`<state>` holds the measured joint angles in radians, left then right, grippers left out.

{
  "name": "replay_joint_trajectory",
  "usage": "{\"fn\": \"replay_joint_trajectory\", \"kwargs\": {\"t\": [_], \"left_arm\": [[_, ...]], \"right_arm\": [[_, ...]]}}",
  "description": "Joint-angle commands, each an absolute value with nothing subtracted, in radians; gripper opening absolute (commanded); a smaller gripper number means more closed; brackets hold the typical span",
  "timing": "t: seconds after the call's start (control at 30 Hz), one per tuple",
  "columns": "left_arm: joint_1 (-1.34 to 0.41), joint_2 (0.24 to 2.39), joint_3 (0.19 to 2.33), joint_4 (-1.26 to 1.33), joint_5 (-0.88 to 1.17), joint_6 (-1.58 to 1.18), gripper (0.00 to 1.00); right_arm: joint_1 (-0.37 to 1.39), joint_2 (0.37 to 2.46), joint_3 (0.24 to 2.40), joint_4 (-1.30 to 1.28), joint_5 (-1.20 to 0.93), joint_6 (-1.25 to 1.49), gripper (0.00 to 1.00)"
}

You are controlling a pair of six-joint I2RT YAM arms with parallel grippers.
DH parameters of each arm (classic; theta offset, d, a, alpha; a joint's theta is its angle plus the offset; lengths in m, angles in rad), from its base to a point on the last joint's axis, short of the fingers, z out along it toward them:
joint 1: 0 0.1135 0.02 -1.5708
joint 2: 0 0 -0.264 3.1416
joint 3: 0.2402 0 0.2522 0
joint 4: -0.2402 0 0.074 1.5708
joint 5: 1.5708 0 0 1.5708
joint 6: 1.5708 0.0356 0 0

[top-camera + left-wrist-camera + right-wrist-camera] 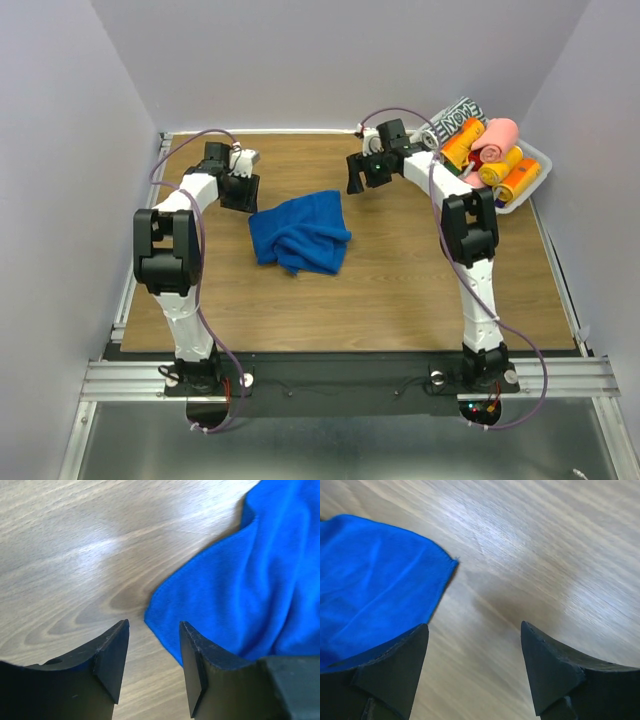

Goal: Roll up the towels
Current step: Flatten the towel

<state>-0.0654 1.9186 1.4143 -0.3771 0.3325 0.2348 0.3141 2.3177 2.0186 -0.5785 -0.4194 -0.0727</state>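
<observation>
We see the left gripper (154, 625) with its two fingers (112, 660) parted and nothing held between them. A corner of the blue towel (240, 595) lies just ahead of the gap, nearer the left-hand finger. The rest of the cloth spreads away ahead and to the right. From the wrist view we cannot tell whether the fingertips touch the cloth or hang a little above it. On the gripper's other side the wood of the table (75, 555) shows.

The right gripper (474, 626) is spread wide, wider than the left, and it grips nothing. The towel's edge lies ahead of it on its left-hand finger's side, with part of the cloth passing beneath that finger in the view. Ahead of the other finger is wood grain.

From above, the blue towel sits crumpled in a heap between the two grippers. The left gripper is at its far left corner, and the right gripper is just off its far right corner.

To the right of the right gripper, close beside it, a bin (540, 165) stands at the table's far corner. In it the pink towel (497, 140) lies rolled up on top of some orange rolls (462, 145), with a patterned roll (455, 118) at the far end.
</observation>
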Motion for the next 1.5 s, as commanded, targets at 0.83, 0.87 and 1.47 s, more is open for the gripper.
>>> {"fn": "replay_joint_trajectory", "kwargs": {"t": [0.83, 0.87, 1.47], "left_arm": [[-0.066, 2.003, 1.393, -0.370, 0.311, 0.298, 0.38], [-0.066, 2.003, 1.396, -0.371, 0.322, 0.298, 0.33], [-0.072, 1.609, 1.675, -0.471, 0.626, 0.272, 0.00]], "right_arm": [[0.411, 2.537, 2.186, -0.560, -0.485, -0.003, 0.26], [0.411, 2.533, 2.184, -0.561, -0.498, -0.005, 0.20], [0.318, 2.019, 2.175, -0.554, -0.523, -0.075, 0.01]]}}
